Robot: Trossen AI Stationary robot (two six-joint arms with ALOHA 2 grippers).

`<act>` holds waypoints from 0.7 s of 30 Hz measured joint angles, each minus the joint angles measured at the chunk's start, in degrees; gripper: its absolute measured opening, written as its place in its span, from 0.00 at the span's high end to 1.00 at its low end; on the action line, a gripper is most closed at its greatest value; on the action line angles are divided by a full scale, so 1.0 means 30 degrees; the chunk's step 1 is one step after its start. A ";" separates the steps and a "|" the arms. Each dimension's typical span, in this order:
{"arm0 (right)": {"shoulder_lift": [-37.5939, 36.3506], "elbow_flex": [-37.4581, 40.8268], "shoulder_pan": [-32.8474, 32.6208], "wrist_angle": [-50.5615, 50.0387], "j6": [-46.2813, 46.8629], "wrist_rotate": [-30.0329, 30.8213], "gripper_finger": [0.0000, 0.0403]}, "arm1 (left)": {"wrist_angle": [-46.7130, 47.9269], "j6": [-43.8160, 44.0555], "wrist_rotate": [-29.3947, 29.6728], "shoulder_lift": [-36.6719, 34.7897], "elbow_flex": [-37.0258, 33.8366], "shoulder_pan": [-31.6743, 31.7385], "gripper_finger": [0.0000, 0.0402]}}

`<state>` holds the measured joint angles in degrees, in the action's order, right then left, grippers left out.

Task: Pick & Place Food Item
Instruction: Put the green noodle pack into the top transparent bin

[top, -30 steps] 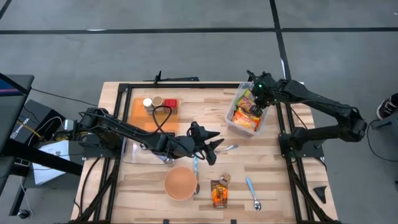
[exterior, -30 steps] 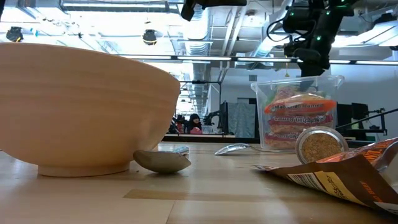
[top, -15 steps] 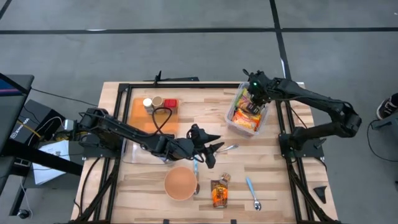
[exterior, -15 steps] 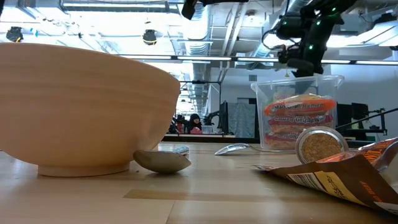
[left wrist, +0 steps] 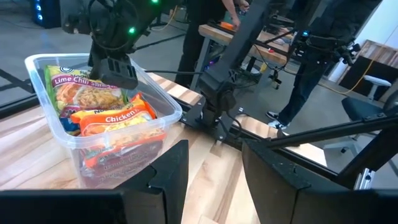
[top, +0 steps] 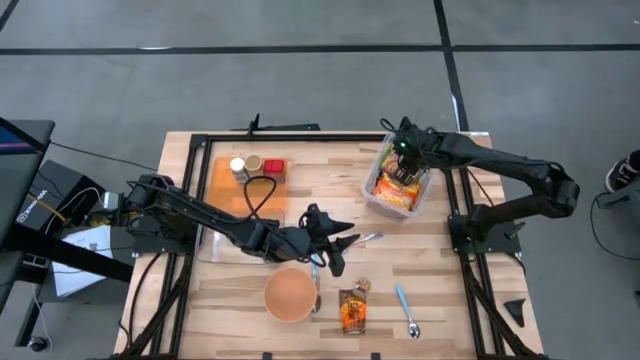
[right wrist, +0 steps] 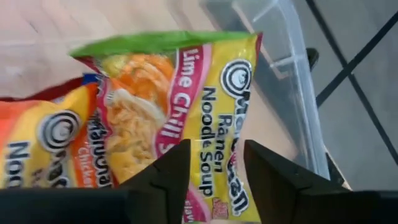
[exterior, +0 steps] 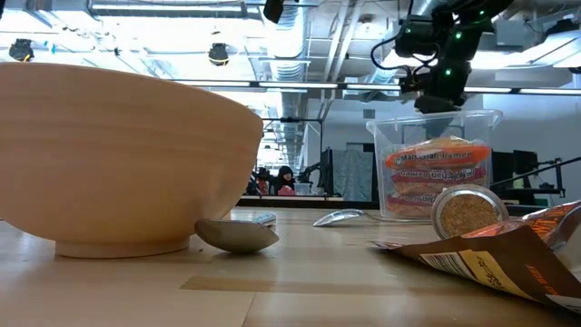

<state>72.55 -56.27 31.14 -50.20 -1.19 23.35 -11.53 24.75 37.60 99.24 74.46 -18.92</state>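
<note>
Noodle packet [right wrist: 186, 124]: a lime chili ramen packet, green-topped and yellow, is lying in the clear plastic bin [top: 398, 180] at the table's far right, against the other noodle packets [left wrist: 115, 124] stacked there.
Right claw [top: 402, 152]: is hovering over the bin's far end, directly above the lime chili packet; its two dark fingers [right wrist: 163, 180] are standing apart with a gap between them, released, gripping nothing.
Left claw [top: 340, 243]: is hanging near the table's middle, high up, behind and to the right of the wooden bowl [top: 290, 294] and beside a spoon [top: 366, 238]; its fingers are standing partly apart and holding nothing.
Table [top: 330, 170]: a snack bag [top: 352, 310] and a blue-handled spoon [top: 408, 310] are lying near the front edge.
Orange tray [top: 222, 180]: is carrying small jars [top: 245, 165] at the far left.
</note>
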 joint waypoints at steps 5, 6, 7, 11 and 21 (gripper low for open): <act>-0.0837 -0.0001 -0.0865 0.0433 0.1797 0.0390 0.61 | 0.0000 0.0000 0.0007 0.0000 0.0000 0.0000 0.64; -0.0833 -0.0001 -0.0992 0.0421 0.2095 0.0607 0.62 | -0.0004 0.0000 0.0007 0.0000 0.0000 0.0000 0.64; -0.0738 -0.0001 -0.1130 0.0322 0.2348 0.0944 0.63 | 0.0000 0.0000 0.0007 0.0000 0.0000 0.0000 0.64; 0.0107 -0.0001 -0.1377 -0.0478 0.2914 0.1256 0.72 | 0.0000 0.0000 0.0007 0.0000 0.0000 0.0000 0.64; 0.2807 -0.0033 -0.1762 -0.0272 0.2748 0.1489 0.97 | 0.0000 0.0345 0.0015 0.0000 0.0000 -0.0032 0.64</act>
<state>80.98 -56.37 25.85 -51.02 7.05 27.81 -11.53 25.79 37.65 99.24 74.46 -19.01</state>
